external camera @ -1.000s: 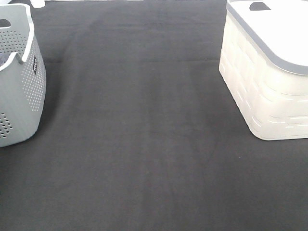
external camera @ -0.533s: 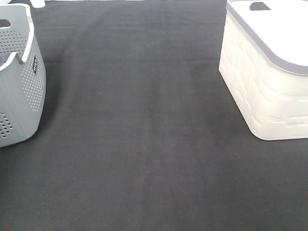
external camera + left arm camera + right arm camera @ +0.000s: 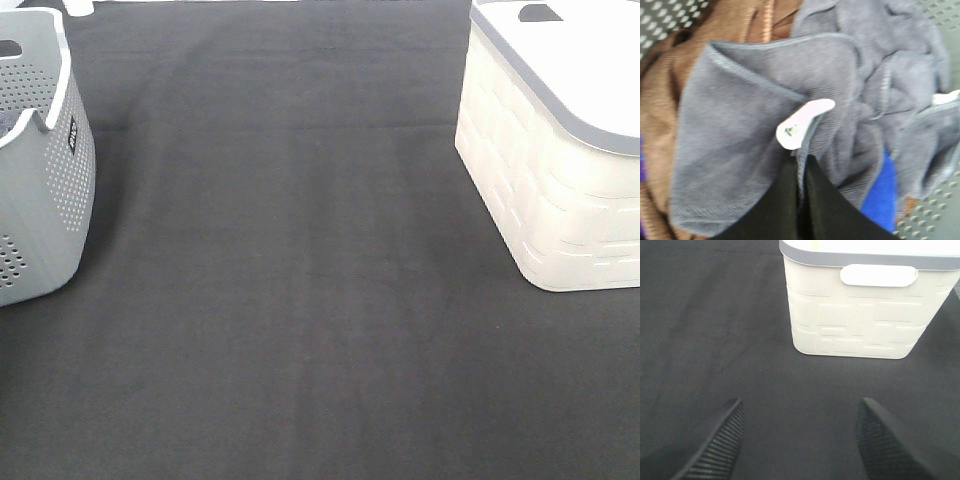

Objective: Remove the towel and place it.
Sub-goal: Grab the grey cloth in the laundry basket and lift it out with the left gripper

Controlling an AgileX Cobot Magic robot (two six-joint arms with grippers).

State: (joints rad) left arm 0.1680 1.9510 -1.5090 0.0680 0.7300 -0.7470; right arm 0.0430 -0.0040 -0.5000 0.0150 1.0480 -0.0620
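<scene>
My towel (image 3: 755, 130) lies bunched in the grey perforated basket (image 3: 927, 220), on top of a brown cloth (image 3: 665, 105), with a blue cloth (image 3: 879, 197) showing under one fold. It is grey-lavender, with stitched edges, and its small white tag (image 3: 802, 122) sits just past my fingertips. My left gripper (image 3: 801, 175) is closed: the two black fingers (image 3: 777, 210) are pressed together with a stitched edge of the towel pinched between them. That edge runs straight out from the jaws to the tag. Beyond that the cloth is folded and rumpled, one broad flap to one side and looser ruffles to the other, so I cannot give it a long axis.

From the high camera I see the grey basket (image 3: 55, 190) at the left edge of the black table cover (image 3: 300, 300) and a white basket (image 3: 545, 190) at the right, well apart. Neither arm shows there.

My right gripper (image 3: 800, 440) hangs over the bare cover with its fingers (image 3: 715, 450) spread wide, holding and touching nothing, facing the white basket.
</scene>
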